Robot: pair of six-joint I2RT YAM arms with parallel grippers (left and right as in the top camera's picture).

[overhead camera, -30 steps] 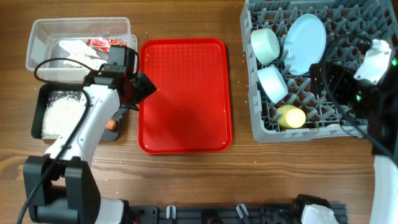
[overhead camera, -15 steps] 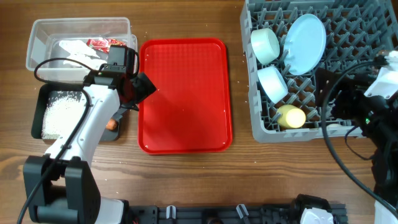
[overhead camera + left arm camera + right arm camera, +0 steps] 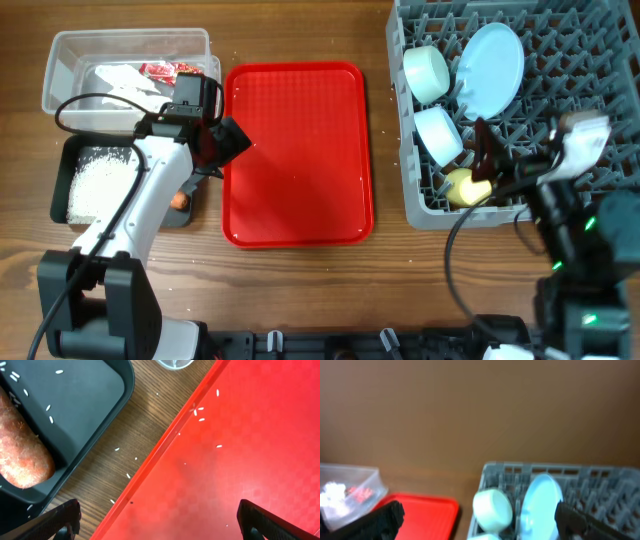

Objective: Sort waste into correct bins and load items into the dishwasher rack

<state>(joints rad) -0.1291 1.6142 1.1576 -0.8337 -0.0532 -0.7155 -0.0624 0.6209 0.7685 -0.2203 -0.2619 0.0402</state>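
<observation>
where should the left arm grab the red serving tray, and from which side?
On the red serving tray, pinch the raised lip of the long edge nearest the black tub, coming from above: one finger inside the lip, one in the strip of bare table between them. It lies flat, so only the rim offers a hold. The open left pincer hovers over that edge.

The wooden surface (image 3: 300,290) carries a red tray (image 3: 300,150) at centre, a clear tub (image 3: 130,34) at ten o'clock, a black tub (image 3: 58,185) at nine and the dishwasher rack (image 3: 425,212) at two. Stray rice grains (image 3: 117,449) lie on the wood between the black tub and the red tray.
</observation>
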